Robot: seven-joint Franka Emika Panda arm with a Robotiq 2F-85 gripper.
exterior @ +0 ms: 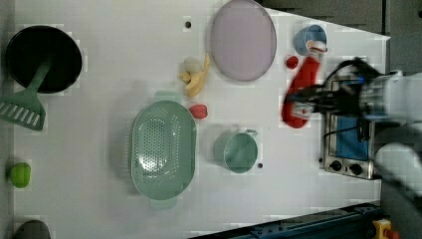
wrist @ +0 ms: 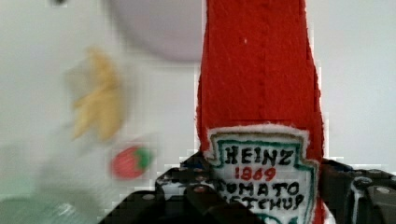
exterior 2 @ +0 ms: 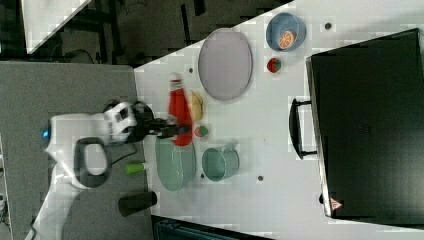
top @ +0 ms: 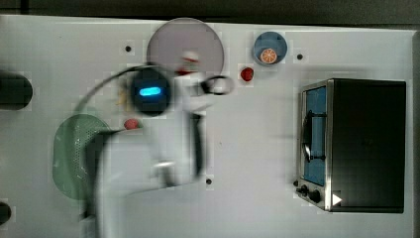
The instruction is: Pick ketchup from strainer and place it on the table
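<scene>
surface: large flat white tabletop with small dark dots (exterior: 109,59), cluttered; dark floor and a grey mat beyond its edge in the right view
held thing: small red squeeze ketchup bottle with white cap and white printed label (exterior: 300,94), up in the air, clear of the tabletop
gripper: black two-finger gripper (exterior 2: 176,131) on the white arm, jaws about half spread and clamped on the bottle's lower labelled end; wrist view shows the label (wrist: 261,175) sitting between the finger bodies
bottle long axis: running straight out from the jaws, cap end leading; in the left view it slants up toward the small blue bowl (exterior: 309,40); in the right view the cap points at the right view's top
strainer: pale green oval perforated plastic basin (exterior: 161,148), nothing in it; bottle well apart from it in the left view, overlapping its rim line only by perspective in the right view
below/near bottle: grey round plate (exterior: 243,40), peeled yellow banana toy (exterior: 195,77), small red strawberry (exterior: 198,111), round teal-green cup (exterior: 240,152)
key relation: bottle is over the tabletop just in front of the plate, cap end over the plate's edge, well left of the silver toaster oven (exterior: 348,149)
step judged: carry done or nearly so, lowering and letting go not yet done
risk judged: bottle held by its base end, so it would likely be laid down or tip on release
</scene>
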